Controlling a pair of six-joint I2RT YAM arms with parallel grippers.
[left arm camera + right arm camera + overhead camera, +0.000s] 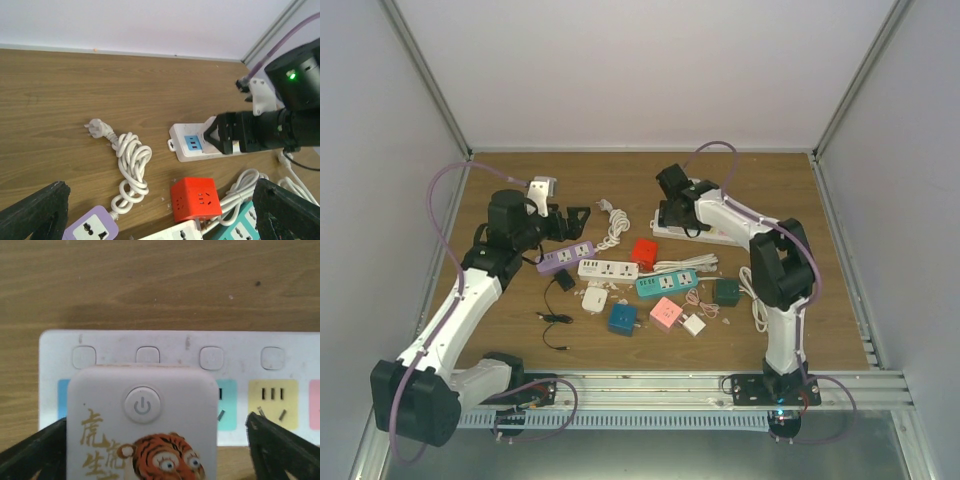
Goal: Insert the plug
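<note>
A white power strip with coloured sockets lies at the back of the table, also in the right wrist view and the left wrist view. A white plug block with a power button and a tiger print sits on the strip's left sockets. My right gripper hovers over it, its black fingers spread either side of the plug with a gap on the right. My left gripper is open and empty above the purple strip.
Mid-table lie a white strip, a teal strip, a red cube socket, blue and pink cubes, a dark green cube, a black adapter and a coiled white cable.
</note>
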